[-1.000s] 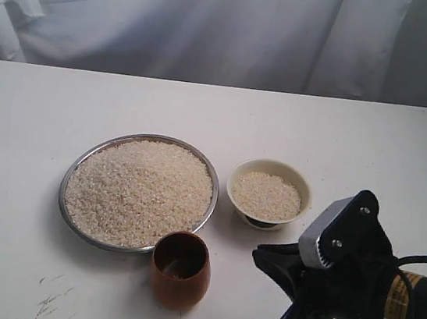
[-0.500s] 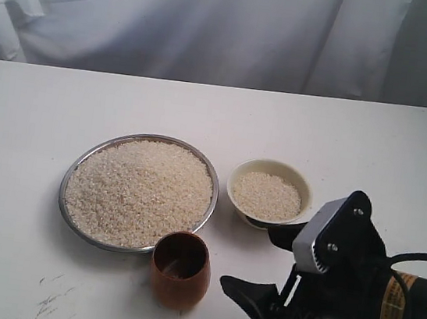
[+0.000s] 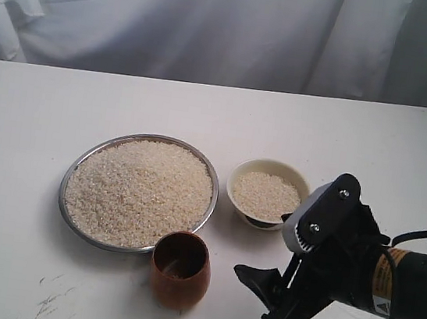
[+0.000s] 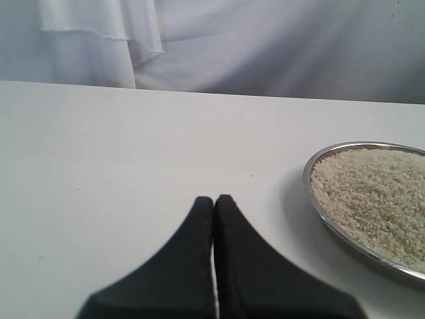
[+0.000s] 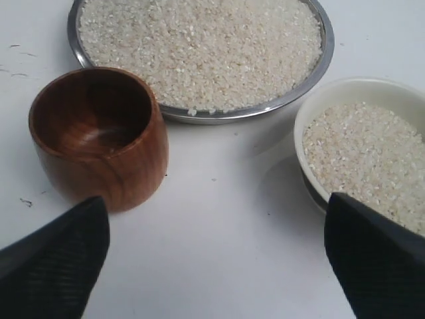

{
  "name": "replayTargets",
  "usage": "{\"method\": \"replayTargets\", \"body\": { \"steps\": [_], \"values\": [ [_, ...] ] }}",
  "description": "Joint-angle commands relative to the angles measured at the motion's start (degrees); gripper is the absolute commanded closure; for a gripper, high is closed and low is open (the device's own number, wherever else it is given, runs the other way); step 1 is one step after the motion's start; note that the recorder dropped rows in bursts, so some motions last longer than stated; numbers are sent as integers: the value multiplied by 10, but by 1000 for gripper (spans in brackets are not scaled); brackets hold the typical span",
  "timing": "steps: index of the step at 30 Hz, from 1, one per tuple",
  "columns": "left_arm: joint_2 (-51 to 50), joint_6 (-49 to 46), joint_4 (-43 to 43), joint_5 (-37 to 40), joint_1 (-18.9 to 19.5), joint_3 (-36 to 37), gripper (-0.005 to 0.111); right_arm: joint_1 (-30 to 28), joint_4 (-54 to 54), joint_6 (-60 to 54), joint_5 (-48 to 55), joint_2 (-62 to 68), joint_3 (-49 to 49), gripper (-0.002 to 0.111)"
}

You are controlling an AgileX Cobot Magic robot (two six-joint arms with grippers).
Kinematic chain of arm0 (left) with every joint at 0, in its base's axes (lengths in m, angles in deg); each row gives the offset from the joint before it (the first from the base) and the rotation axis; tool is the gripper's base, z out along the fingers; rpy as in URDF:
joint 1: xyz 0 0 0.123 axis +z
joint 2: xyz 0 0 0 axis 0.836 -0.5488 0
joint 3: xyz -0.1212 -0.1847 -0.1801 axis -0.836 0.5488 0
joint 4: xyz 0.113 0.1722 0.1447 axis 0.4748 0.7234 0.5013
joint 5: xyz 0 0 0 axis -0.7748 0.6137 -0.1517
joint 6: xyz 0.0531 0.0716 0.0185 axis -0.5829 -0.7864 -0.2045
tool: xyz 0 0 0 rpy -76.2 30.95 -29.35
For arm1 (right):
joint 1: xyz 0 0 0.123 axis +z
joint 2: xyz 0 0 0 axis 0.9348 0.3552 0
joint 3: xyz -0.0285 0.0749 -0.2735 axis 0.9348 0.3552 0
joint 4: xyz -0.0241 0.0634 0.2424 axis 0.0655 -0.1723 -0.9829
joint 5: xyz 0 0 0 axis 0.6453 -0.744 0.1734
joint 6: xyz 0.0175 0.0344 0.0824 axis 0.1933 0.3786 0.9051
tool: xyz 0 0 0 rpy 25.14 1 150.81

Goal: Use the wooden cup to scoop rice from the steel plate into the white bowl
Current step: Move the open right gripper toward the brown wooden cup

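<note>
Wooden cup (image 3: 179, 269) beside steel plate (image 5: 226, 118), white bowl (image 3: 272, 165) near, right hand (image 5: 216, 206) apart nearby; left hand (image 4: 214, 199) together

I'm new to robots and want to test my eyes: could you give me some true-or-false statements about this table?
The wooden cup stands upright and empty. True.
The white bowl has no rice in it. False: it already holds rice.
The right gripper is open, holding nothing. True.
The left gripper grips the wooden cup. False: it is shut on nothing, near the steel plate.
</note>
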Motion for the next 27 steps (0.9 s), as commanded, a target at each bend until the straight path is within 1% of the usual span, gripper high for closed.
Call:
{"method": "replayTargets", "body": {
  "steps": [1,9,15,20,23,27],
  "values": [
    [2,1,-3,-4,1,3,107,1,5,24,4,-1,-2,28],
    [2,1,-3,-4,1,3,107,1,5,25,-24,-1,-2,28],
    [2,1,-3,-4,1,3,107,1,30,60,-21,-1,-2,28],
    [2,1,-3,-4,1,3,107,1,33,58,-41,29,-4,28],
    [2,1,-3,-4,1,3,107,1,32,57,-19,31,-18,28],
    [2,1,-3,-4,1,3,107,1,31,53,-18,31,-18,28]
  ]
}}
